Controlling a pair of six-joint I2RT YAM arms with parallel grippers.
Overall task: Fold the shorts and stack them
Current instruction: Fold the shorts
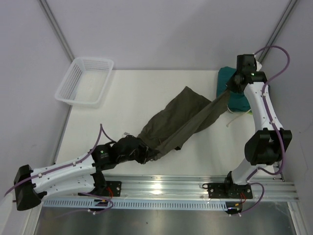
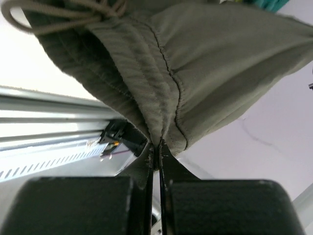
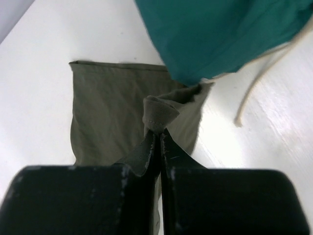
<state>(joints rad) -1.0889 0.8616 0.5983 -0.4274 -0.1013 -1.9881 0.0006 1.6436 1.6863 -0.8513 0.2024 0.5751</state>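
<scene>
The soft olive-green cloth shorts (image 1: 176, 122) hang stretched over the white desk (image 1: 132, 93), from seven o'clock up to two o'clock. The left claw (image 2: 157, 149) is clamped on the waistband. The right claw (image 3: 159, 134) is pinched on a leg hem beside the folded teal shorts (image 1: 225, 78). I'd hold the cloth taut and lower both ends together so it lands flat. I can't read any writing anywhere.

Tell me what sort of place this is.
Probably a robotics lab workcell, not a home: a white table walled by plain grey panels, the left arm and right arm bolted to an aluminium rail, olive shorts stretched between them.
</scene>
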